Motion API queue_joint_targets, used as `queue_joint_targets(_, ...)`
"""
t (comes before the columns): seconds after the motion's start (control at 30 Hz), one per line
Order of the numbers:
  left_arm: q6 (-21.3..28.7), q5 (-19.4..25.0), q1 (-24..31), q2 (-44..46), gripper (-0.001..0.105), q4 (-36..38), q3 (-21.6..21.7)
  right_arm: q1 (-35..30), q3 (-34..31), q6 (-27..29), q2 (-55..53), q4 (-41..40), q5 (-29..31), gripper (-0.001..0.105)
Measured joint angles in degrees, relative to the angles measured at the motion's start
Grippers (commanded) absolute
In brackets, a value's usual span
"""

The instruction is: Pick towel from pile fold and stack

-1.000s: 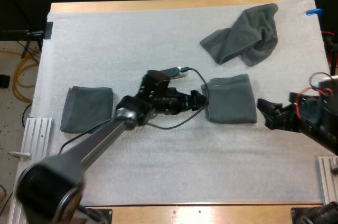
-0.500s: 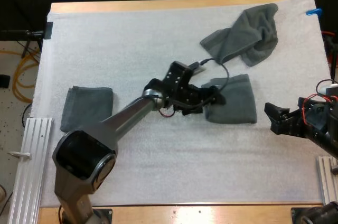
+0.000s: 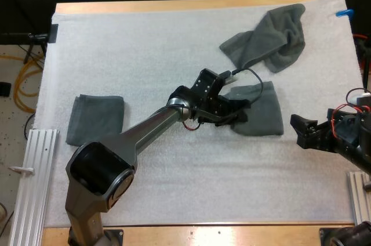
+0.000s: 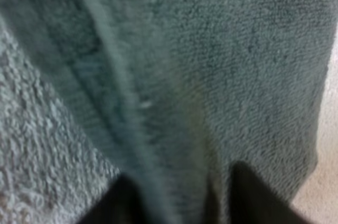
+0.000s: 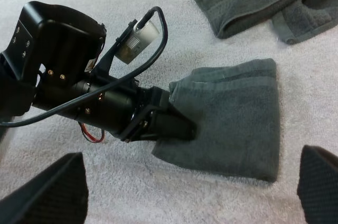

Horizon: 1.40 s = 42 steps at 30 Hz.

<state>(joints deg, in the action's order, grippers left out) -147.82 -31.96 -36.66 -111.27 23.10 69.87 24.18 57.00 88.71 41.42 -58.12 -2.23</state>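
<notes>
While the folded towel [image 3: 261, 115] lies mid-mat near the crumpled towel [image 3: 272, 34], the left gripper [image 3: 239, 115], clamped on its edge, should arguably lift evenly toward the folded stack [image 3: 95, 118], the right gripper [image 3: 297, 130] hovering with fingers apart.

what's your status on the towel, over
Left gripper shut on the middle towel at its edge. Right gripper open, clear of it. Crumpled towel beyond, folded towel on the mat's left; nothing blocking.
</notes>
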Motion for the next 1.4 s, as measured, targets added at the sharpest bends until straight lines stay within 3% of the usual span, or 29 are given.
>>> queue_joint_targets(0.07,1.04,-0.07,0.0,0.0,0.002,0.0,0.0,0.0,0.0,0.0,0.0,0.0,0.0,0.078)
queue_joint_targets(0.1,1.73,-0.4,0.0,0.0,0.0,0.0,0.0,0.0,0.0,0.0,0.0,0.0,0.0,0.078)
queue_joint_targets(0.27,8.72,-1.36,0.58,0.0,0.0,0.61,0.0,0.0,0.0,0.0,0.0,0.0,0.0,0.078)
queue_joint_targets(0.37,16.17,-0.37,2.45,1.72,0.0,4.8,0.0,0.0,0.0,0.0,0.0,0.0,0.0,0.078)
queue_joint_targets(0.63,40.43,9.52,15.98,13.98,0.0,25.21,0.0,0.0,0.0,0.0,0.0,0.0,0.51,0.078)
queue_joint_targets(0.83,51.4,12.27,29.16,22.86,0.0,34.79,0.06,0.0,0.0,0.0,0.0,0.18,0.76,0.078)
queue_joint_targets(1.0,57.12,12.43,39.57,26.74,0.0,40.7,0.15,0.0,0.0,0.0,0.0,0.43,0.74,0.078)
queue_joint_targets(1.17,57.81,10.36,47.85,27.0,0.0,41.71,0.15,0.0,0.0,0.0,0.0,0.43,0.74,0.078)
queue_joint_targets(1.27,57.81,7.11,50.72,25.93,0.0,42.39,0.15,0.0,0.0,0.0,0.0,0.43,0.74,0.078)
queue_joint_targets(1.4,57.9,6.64,52.46,23.44,0.0,43.02,0.15,0.0,0.0,0.0,0.0,0.43,0.74,0.078)
